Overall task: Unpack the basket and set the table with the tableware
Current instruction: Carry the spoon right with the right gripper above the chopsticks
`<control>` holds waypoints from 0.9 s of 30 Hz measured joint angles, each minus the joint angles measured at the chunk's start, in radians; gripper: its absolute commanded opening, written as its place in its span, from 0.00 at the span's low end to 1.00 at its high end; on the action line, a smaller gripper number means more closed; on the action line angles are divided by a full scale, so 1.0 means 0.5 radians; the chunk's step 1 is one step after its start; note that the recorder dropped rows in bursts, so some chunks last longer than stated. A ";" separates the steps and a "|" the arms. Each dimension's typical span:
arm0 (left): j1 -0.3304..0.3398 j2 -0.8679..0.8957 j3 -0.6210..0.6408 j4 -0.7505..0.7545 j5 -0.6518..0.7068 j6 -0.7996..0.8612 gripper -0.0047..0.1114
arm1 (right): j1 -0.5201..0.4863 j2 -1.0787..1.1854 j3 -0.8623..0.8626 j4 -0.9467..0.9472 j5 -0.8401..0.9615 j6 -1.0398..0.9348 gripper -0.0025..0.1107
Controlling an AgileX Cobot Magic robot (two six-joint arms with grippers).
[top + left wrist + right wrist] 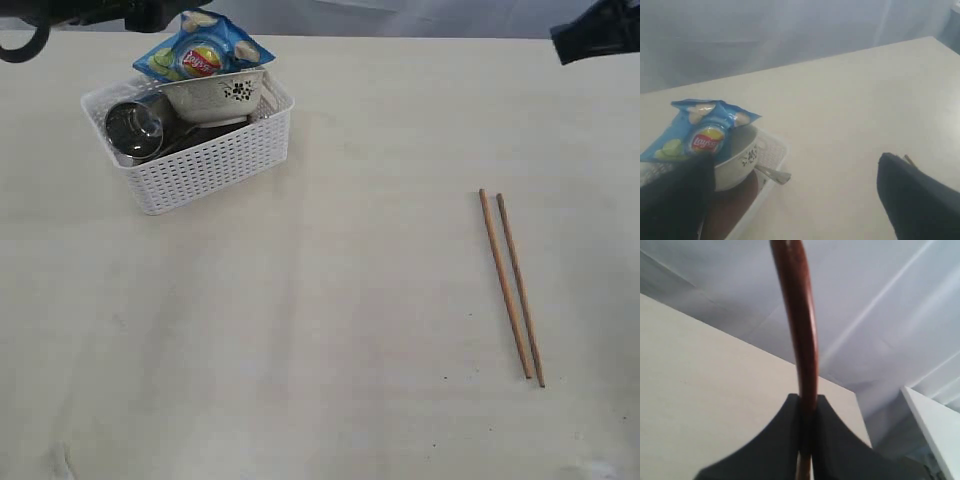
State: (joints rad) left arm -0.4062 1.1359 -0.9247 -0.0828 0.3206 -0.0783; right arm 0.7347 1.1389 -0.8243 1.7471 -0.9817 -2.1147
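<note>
Chopsticks [511, 288] lie nearest, a brown wooden pair side by side on the right of the pale surface [300, 350], almost touching at the near tips and slightly apart at the far ends. Well apart from them, at the far left, sits the white lattice basket [215, 165]. Inside it a steel cup [135, 128] lies on its side with its mouth toward the camera, a cream floral bowl [215, 95] leans beside it, and a blue chip bag [200, 55] rests against the bowl's far rim. From the left wrist view a silver handle [774, 174] pokes over the basket's edge. The left pincer [795, 165] hangs above the basket – its jaws spread wide, gripping nothing. The right pincer [807, 405] is raised at the far right – clamped narrow on the handle of a dark red spoon [797, 315].
</note>
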 measured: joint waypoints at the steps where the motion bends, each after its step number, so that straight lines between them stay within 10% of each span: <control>1: 0.000 0.000 0.000 0.005 0.003 0.000 0.75 | -0.125 -0.009 0.000 0.004 0.198 0.000 0.02; 9: 0.000 0.013 0.000 0.017 0.035 0.012 0.75 | -1.225 0.094 -0.047 0.022 1.715 0.167 0.02; 16: 0.000 0.013 0.000 0.046 0.035 0.016 0.75 | -2.048 0.454 -0.297 -0.663 3.005 1.441 0.02; 27: 0.000 0.013 0.000 0.046 0.035 0.016 0.75 | -1.903 0.451 -0.558 -3.119 3.246 3.808 0.02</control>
State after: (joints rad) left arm -0.4062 1.1422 -0.9247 -0.0598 0.3383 -0.0702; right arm -0.2169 1.3646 -1.1032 0.1875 0.6414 -0.2108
